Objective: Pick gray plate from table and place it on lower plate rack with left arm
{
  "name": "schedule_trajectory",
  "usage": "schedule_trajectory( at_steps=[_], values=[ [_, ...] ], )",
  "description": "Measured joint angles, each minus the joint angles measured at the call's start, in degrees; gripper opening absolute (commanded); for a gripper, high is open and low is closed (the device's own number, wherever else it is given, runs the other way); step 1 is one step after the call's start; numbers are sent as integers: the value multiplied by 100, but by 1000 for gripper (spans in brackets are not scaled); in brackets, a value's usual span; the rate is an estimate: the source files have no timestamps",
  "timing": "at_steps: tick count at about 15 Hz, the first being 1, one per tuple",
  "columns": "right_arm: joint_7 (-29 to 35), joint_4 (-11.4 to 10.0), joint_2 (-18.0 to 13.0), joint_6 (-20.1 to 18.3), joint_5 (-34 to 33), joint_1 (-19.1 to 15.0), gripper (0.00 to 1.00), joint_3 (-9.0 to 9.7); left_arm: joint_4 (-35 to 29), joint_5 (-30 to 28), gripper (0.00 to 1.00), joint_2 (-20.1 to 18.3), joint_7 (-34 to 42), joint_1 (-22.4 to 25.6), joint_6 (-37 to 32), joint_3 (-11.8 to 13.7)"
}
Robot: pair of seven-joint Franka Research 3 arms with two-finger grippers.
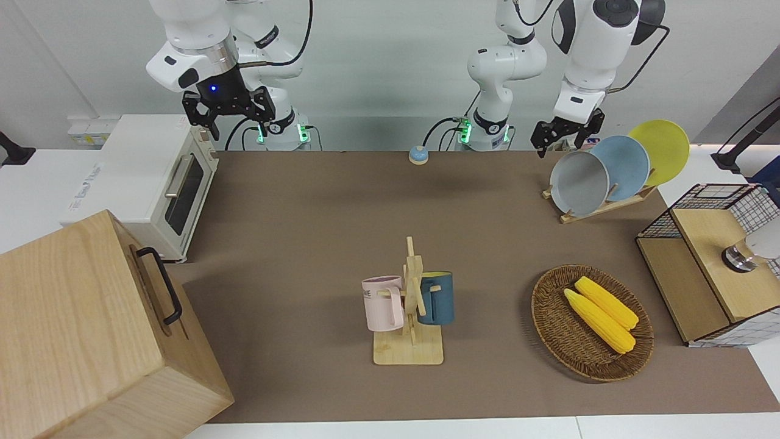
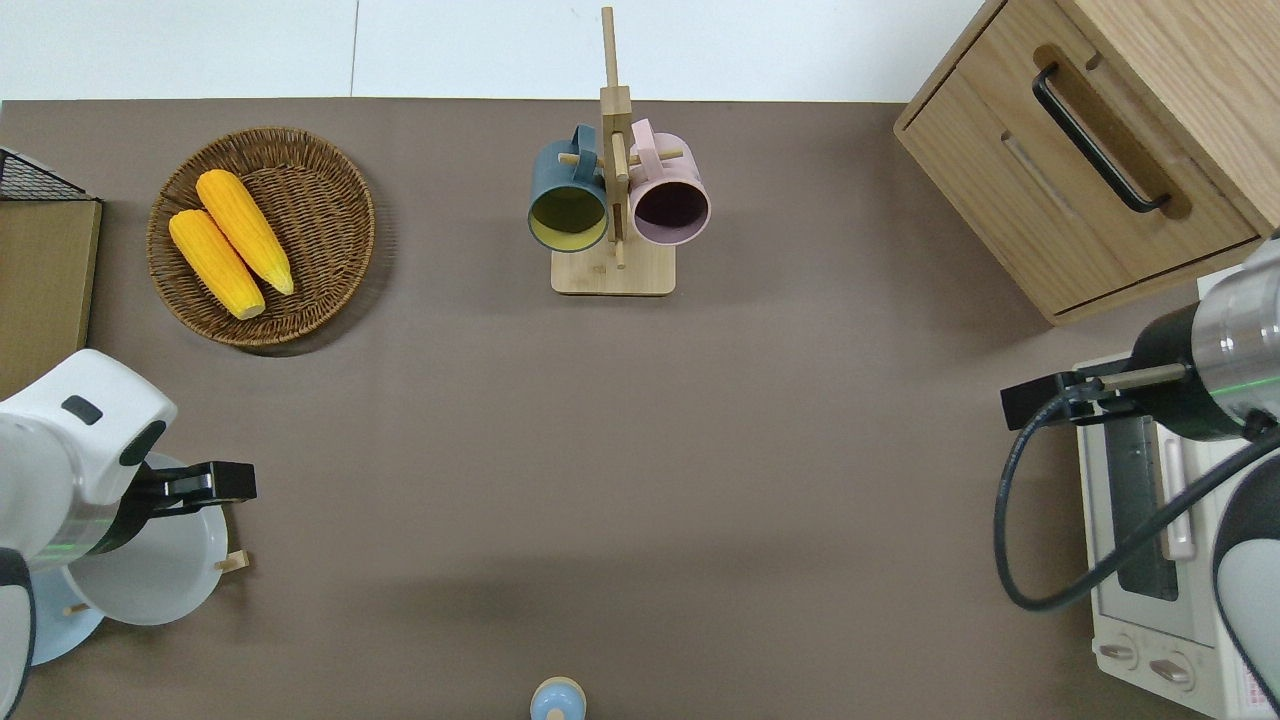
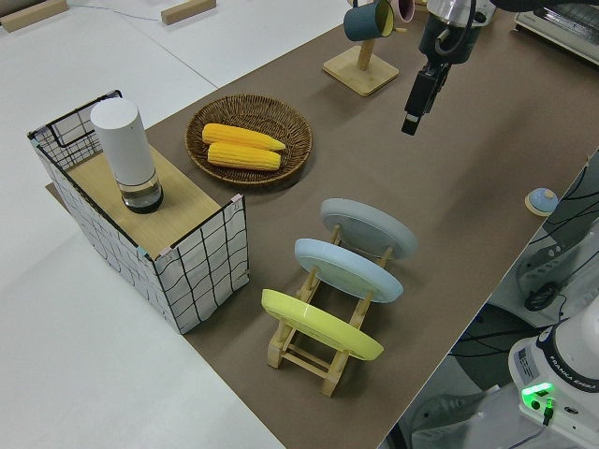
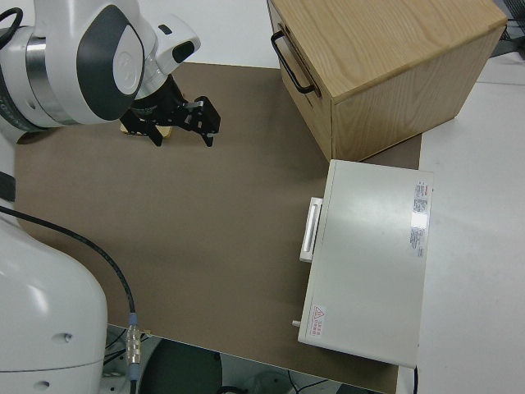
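Three plates upright on one lower plate rack.

The counter is covered by a brown mat, with white surface showing past its edges. Taking the wooden mug stand as landmark: it stands mid-counter, toward the edge farthest from the robots. The wicker basket lies beside it toward the left arm's end, and the wire-sided crate sits past the basket at that end. The lower plate rack rests nearer to the robots than the basket. A small blue bell sits nearer to the robots than the stand. Toward the right arm's end stand the wooden cabinet and the white toaster oven.
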Motion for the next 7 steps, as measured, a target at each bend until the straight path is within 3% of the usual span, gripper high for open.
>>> schedule_trajectory(
  at_steps=[3,7],
  values=[
    [0,0,0,0,0,0,987,0,171,-592,993,7,376,-20,-10,-33],
    [0,0,0,0,0,0,990,0,261,-738,995,32,700,-44,-11,-34]
  ],
)
